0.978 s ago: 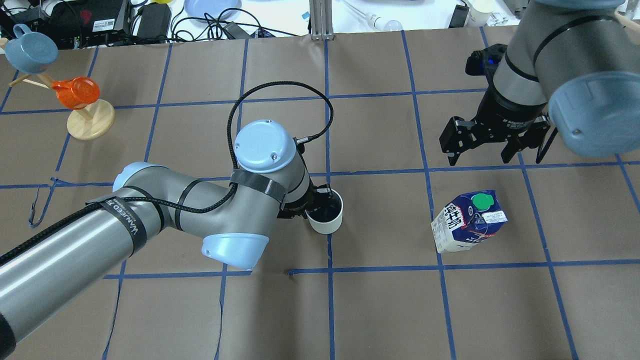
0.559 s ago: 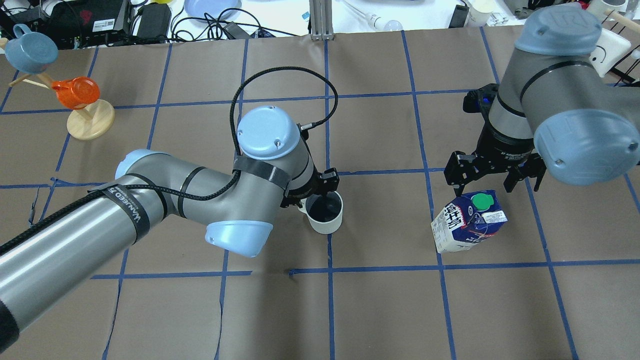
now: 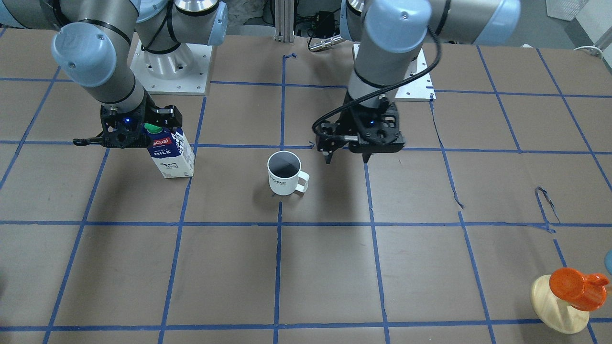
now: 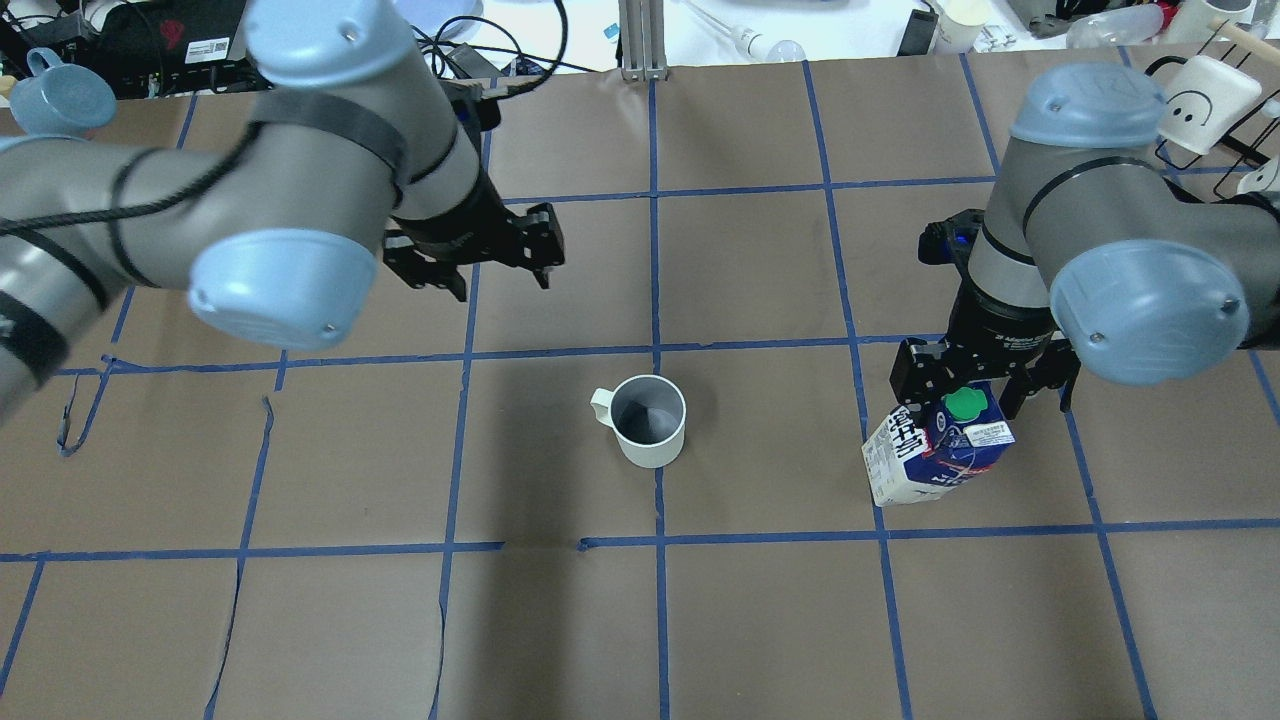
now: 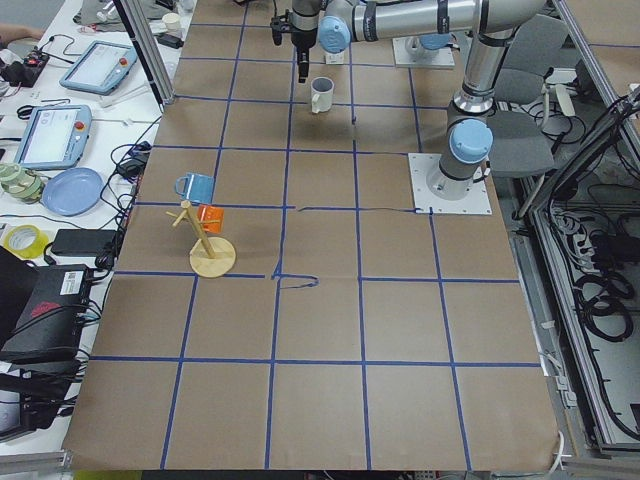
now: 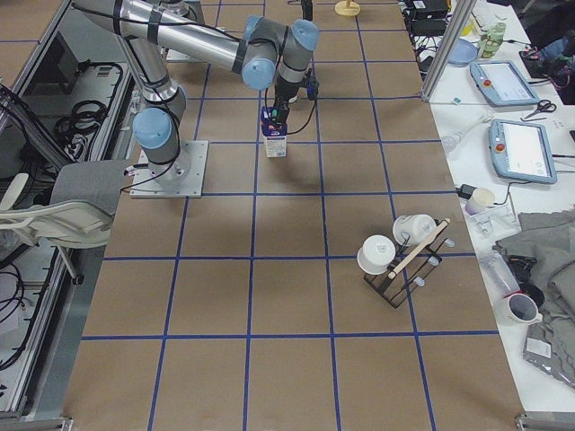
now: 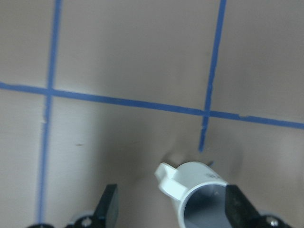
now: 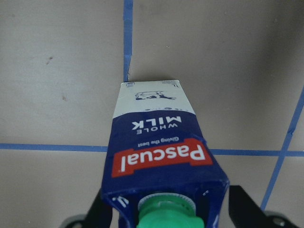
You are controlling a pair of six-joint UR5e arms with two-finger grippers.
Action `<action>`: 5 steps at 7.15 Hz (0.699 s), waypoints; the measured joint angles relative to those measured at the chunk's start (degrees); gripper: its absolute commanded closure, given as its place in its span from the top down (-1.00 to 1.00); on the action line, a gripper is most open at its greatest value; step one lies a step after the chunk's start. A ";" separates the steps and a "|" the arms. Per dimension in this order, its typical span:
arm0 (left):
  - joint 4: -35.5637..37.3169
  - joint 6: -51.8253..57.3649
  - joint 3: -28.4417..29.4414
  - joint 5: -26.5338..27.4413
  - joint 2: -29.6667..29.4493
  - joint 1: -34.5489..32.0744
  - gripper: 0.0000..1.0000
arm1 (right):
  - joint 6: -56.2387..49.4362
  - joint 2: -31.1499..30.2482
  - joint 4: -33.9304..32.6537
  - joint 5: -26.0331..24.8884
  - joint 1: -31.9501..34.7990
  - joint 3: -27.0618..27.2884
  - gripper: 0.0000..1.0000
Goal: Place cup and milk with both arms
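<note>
Cup (image 4: pixel 650 425) stands upright on the table (image 4: pixel 760 620), mouth up, with its handle pointing to my left. My left gripper (image 4: pixel 497 282) hangs raised on that handle side of the cup, apart from it, fingers spread and empty. The milk (image 4: pixel 930 450) stands well to the cup's right. Its long axis is vertical, the green cap (image 8: pixel 166 216) on top, the label facing away from me. My right gripper (image 4: pixel 970 395) straddles its gable, fingers spread, not yet closed.
</note>
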 measured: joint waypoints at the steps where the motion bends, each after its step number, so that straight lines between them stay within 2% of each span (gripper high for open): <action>1: -4.89 6.73 1.98 0.48 1.97 3.93 0.80 | -0.41 0.19 0.04 0.03 0.00 0.16 -0.03; 3: -9.10 12.50 4.56 1.34 4.49 7.98 0.83 | -1.05 0.23 0.06 0.06 0.06 0.15 -0.07; 5: -9.54 13.30 5.34 1.52 4.95 9.20 0.95 | -1.00 0.21 -0.10 0.25 0.09 -0.34 -0.05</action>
